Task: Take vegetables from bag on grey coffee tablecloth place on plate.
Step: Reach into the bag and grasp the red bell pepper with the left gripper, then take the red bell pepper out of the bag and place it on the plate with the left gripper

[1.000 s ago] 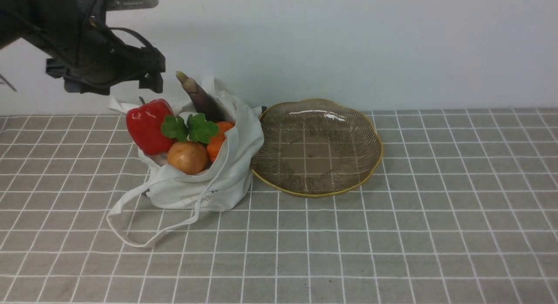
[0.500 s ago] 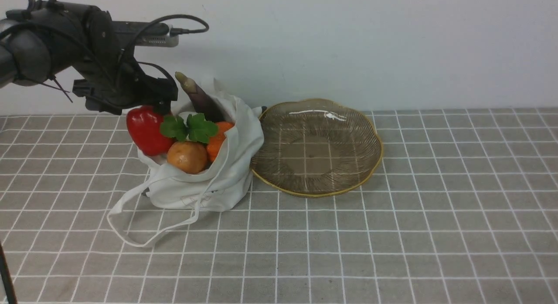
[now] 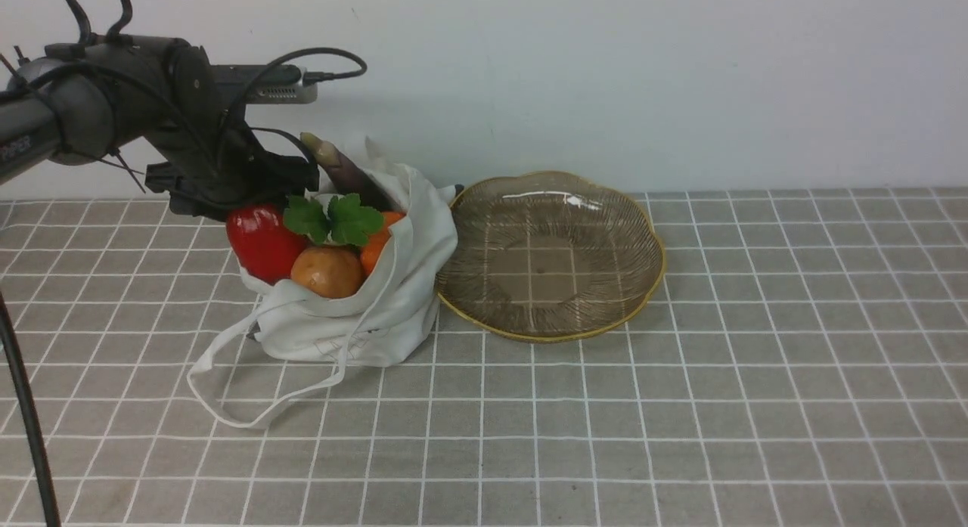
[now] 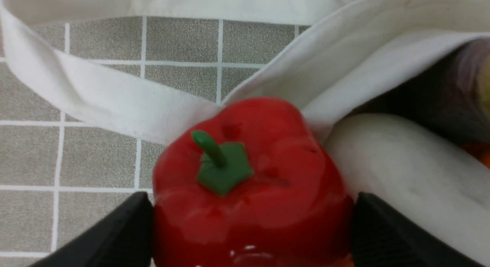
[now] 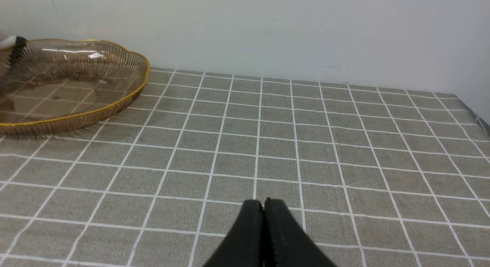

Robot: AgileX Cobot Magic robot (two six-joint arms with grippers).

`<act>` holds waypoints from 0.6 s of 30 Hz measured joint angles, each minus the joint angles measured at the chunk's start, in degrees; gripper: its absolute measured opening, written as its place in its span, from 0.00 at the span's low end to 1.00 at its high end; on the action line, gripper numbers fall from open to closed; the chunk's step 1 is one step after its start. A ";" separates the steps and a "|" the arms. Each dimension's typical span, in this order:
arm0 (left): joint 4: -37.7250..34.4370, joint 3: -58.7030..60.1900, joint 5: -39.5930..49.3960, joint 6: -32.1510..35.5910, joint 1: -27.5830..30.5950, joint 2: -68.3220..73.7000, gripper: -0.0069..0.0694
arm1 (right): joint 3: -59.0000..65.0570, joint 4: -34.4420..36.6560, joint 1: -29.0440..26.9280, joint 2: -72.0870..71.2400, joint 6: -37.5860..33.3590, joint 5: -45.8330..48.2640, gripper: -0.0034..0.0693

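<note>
So the left gripper [image 4: 252, 217] is clamping onto the red pepper [image 3: 265, 243] at the mouth of the bag [image 3: 378, 315], left of the plate [image 3: 544, 262]

Only the left wrist cam is showing the green stem [image 4: 216, 156] and a smooth white thing [image 4: 405, 175] beside the pepper, while the right wrist cam is catching the right gripper [image 5: 262, 205], fingertips pressing together over the gridded cloth [image 5: 325, 163]; from the front, the round potato [image 3: 328, 271], leafy carrot [image 3: 376, 247] and eggplant [image 3: 352, 179] are sitting in the soft fabric, and the ribbed glass plate is showing its scalloped gold rim
</note>
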 joint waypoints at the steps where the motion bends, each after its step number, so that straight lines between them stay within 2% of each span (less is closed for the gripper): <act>1: 0.00 0.00 0.19 0.00 0.00 0.00 0.87 | 0.00 0.00 0.00 0.00 0.00 0.00 0.03; 8: 0.55 -1.48 4.89 0.25 0.00 -4.39 0.87 | 0.00 0.00 0.00 0.00 0.00 0.00 0.03; 15: 1.54 -10.40 12.85 0.25 -0.65 -14.45 0.87 | 0.00 0.00 0.00 0.00 0.00 0.00 0.03; 18: -2.64 -13.20 15.40 0.74 -3.51 -16.74 0.87 | 0.00 0.00 0.00 0.00 0.00 0.00 0.03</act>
